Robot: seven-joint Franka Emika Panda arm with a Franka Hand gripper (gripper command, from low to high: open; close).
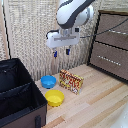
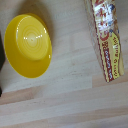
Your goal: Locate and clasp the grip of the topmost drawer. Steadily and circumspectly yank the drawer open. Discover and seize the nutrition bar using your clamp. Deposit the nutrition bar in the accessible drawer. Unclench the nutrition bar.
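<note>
The brown wood-grain cabinet stands at the exterior view's right; its topmost drawer point(image 1: 114, 30) looks pushed in, with a like drawer below it. On the light wooden table lies the nutrition bar point(image 1: 71, 81), a red, orange and yellow packet, which the wrist view also catches as a printed packet point(image 2: 106, 37) beside the yellow bowl. My clamp point(image 1: 61, 51) hangs from the white arm well above the table, over the space between the blue bowl and the bar. Its blue-tipped fingers stand apart with nothing between them.
A blue bowl point(image 1: 48, 81) and a yellow bowl point(image 1: 54, 97) sit on the table toward the exterior view's left of the bar. The yellow bowl point(image 2: 27, 46) fills a small part of the wrist view. A black fabric bin point(image 1: 17, 92) stands at the exterior view's left. A slatted screen backs the table.
</note>
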